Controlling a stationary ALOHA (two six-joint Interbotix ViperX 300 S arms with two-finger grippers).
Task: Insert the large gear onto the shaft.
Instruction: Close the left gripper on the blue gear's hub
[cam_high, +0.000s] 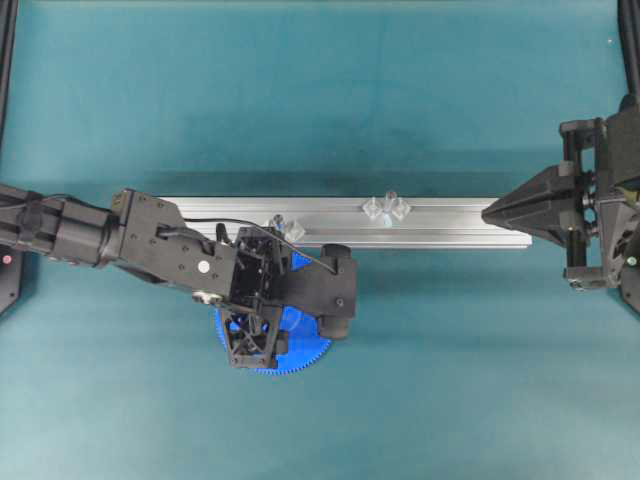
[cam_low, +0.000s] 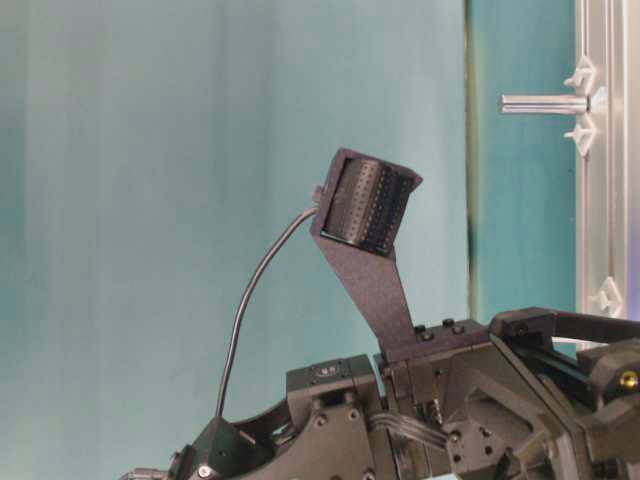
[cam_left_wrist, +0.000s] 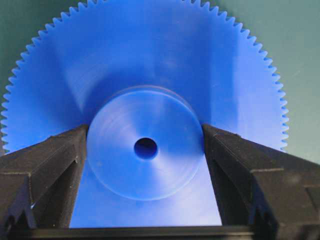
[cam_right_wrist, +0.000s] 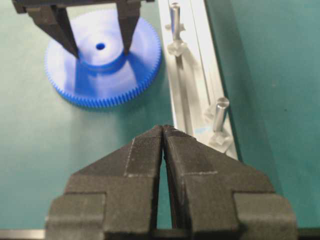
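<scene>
The large gear (cam_left_wrist: 150, 65), a bright-blue toothed disc with a raised hub and a small centre hole, lies flat on the teal table just in front of the rail; it also shows in the overhead view (cam_high: 298, 352) and the right wrist view (cam_right_wrist: 105, 75). My left gripper (cam_left_wrist: 145, 145) points down over it, one finger pressed to each side of the hub. Two upright silver pins with clear pieces stand on the rail: one near the left gripper (cam_high: 287, 226), one further right (cam_high: 386, 206). My right gripper (cam_right_wrist: 163, 127) is shut and empty at the rail's right end (cam_high: 487, 212).
The silver aluminium rail (cam_high: 450, 225) runs left to right across the middle of the table. In the right wrist view the nearer pin (cam_right_wrist: 219, 114) and the farther pin (cam_right_wrist: 174, 17) stand on the rail (cam_right_wrist: 187, 100). The table-level view shows one pin (cam_low: 545, 103).
</scene>
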